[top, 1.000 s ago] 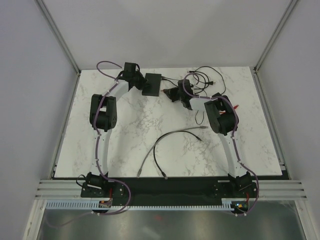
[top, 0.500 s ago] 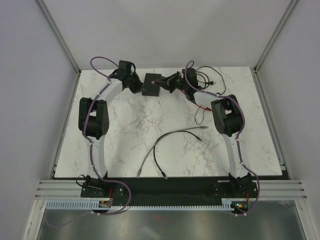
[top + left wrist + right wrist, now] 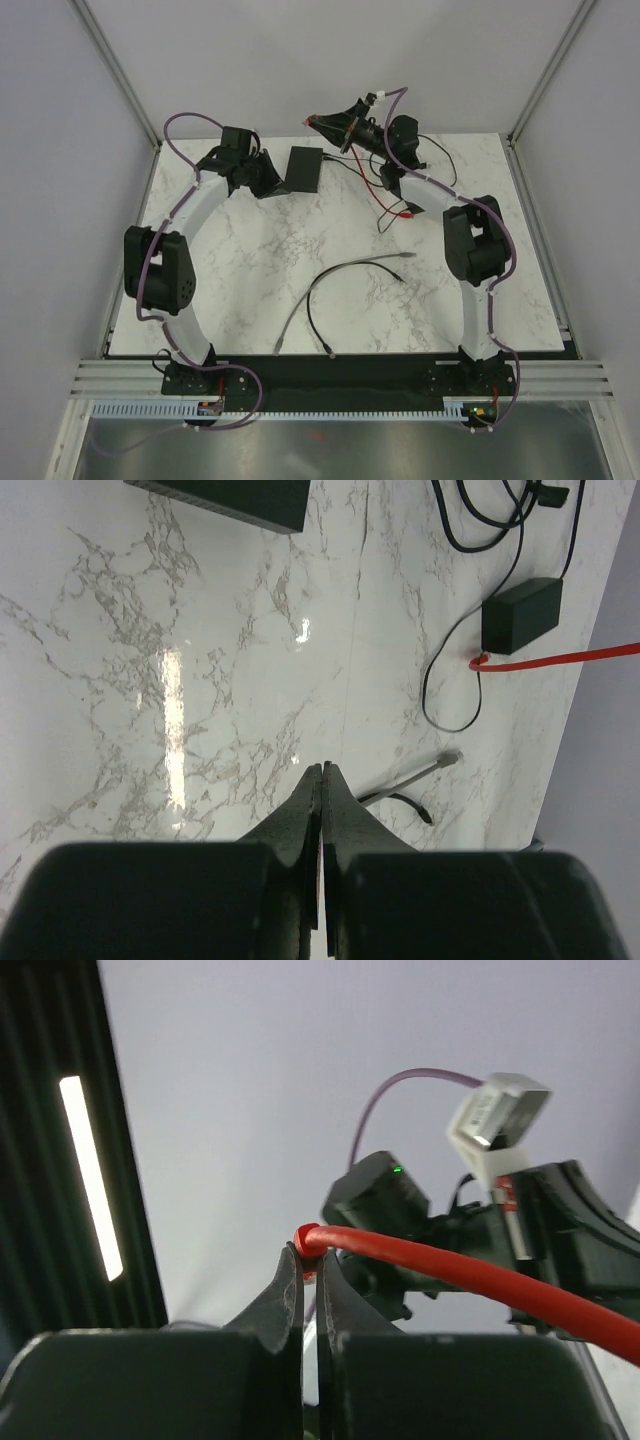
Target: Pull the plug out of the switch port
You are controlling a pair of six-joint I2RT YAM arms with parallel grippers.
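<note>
The switch is a flat black box at the back of the table; its corner shows in the left wrist view. My right gripper is raised above and behind the switch, shut on the plug end of the red cable. The plug is clear of the switch, and the red cable hangs down to the table. My left gripper is shut and empty just left of the switch, its tips well above bare marble.
A small black power-adapter brick with thin black cords lies at the back right. A loose grey cable and a black cable lie mid-table; the grey cable's plug shows near my left fingertips.
My right gripper rose from beside the switch up and back, carrying the red cable's plug away from it. My left gripper drew back leftwards off the switch.
</note>
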